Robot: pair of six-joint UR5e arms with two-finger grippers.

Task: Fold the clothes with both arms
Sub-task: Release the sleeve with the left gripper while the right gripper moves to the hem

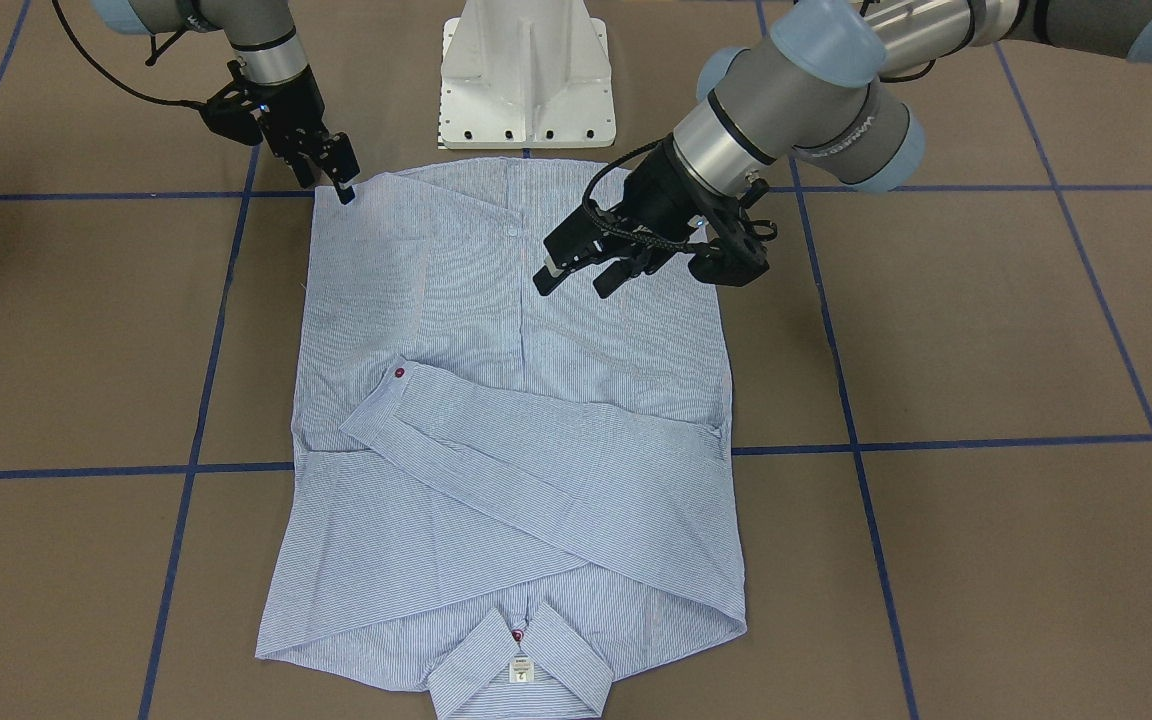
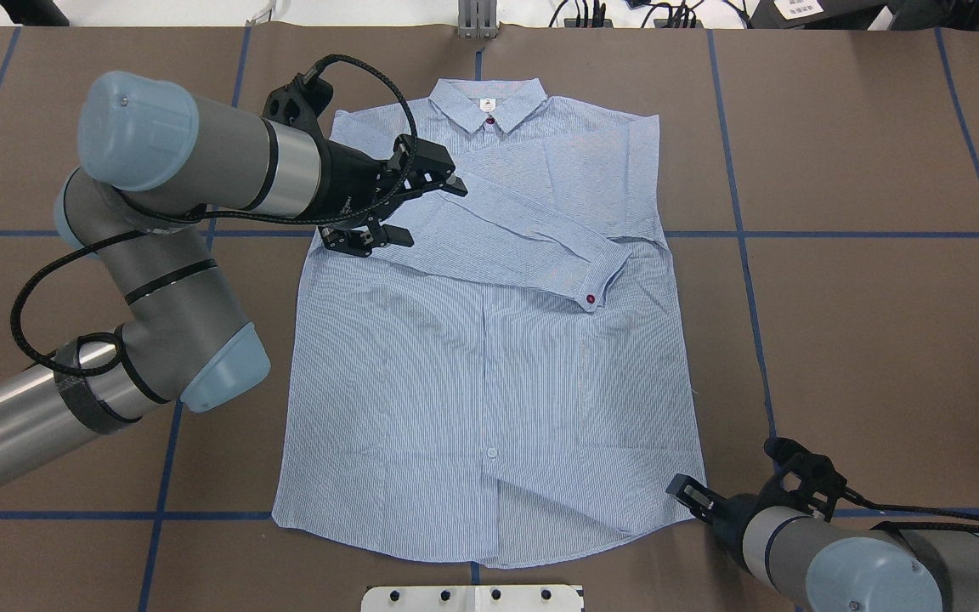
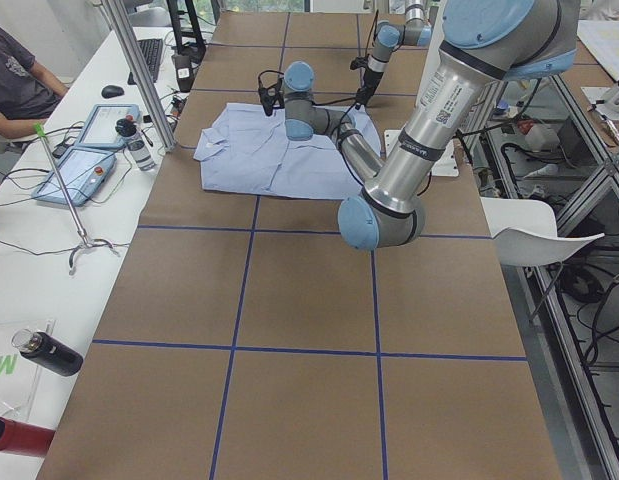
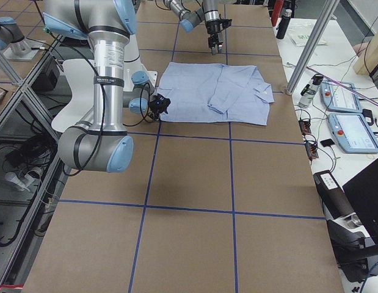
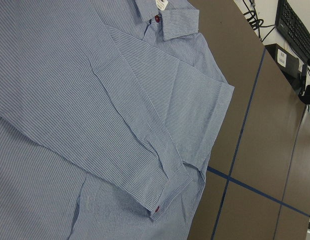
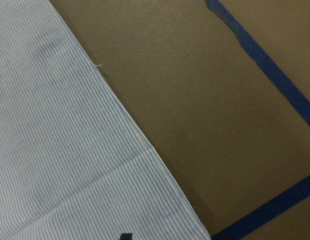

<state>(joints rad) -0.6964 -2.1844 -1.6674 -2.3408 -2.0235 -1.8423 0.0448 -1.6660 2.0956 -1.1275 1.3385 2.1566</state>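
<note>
Where the brown paper-covered table (image 2: 880, 340) lies nearest my base, the finely striped blue-and-white shirt (image 2: 489, 382) is spread flat, front up, with its hem toward me and its collar (image 2: 489, 98) at the far end. My right gripper (image 1: 341, 190) stands at the hem's right corner, tips at the cloth edge; I cannot tell whether its fingers pinch the fabric. Farther out, one sleeve (image 2: 532, 238) lies folded slantwise across the chest, a red button (image 2: 591, 299) on its cuff. My left gripper (image 2: 437, 212) hangs over that sleeve's shoulder end, fingers spread wide, holding nothing.
</note>
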